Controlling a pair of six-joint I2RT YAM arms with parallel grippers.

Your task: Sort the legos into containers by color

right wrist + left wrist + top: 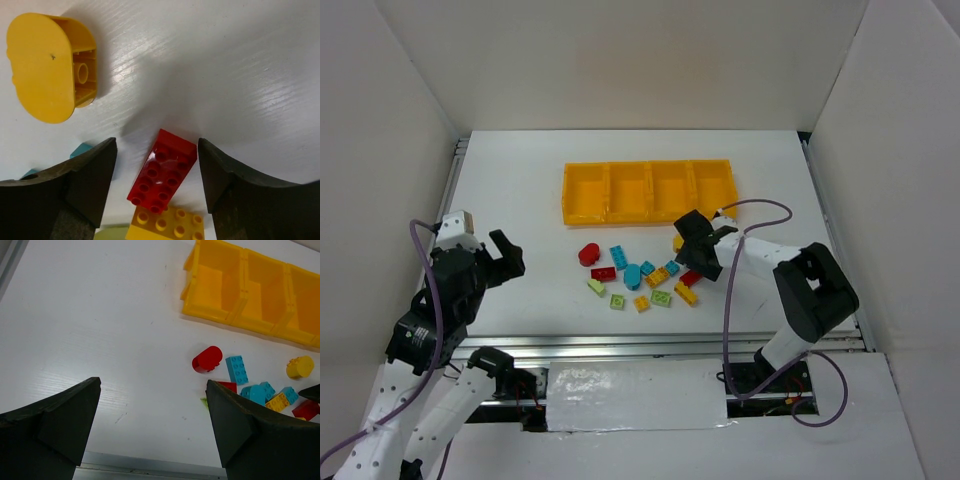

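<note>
Zero legos sorted, by the look of it: all four compartments of the orange-yellow tray (586, 205) show bare floors, so the whole job lies ahead.

Count from the top view: fourteen bricks loose on the table. Three are red, four yellow, four cyan and three pale green. One yellow is partly hidden, so treat the tally as near.

The right gripper (156, 150) is spread wide and holds nothing. A red rectangular brick (162, 172) lies studs-up between its fingers (87, 180), with a gap on the left side only. A yellow rectangular brick (167, 225) touches the red one's palm-side end. A yellow rounded brick (50, 65) lies on its side beyond the left fingertip.

The left gripper (152, 390) is likewise open and empty, with bare table between its fingers. A red rounded brick (207, 359) lies ahead of the right finger, and the tray is farther beyond.
</note>
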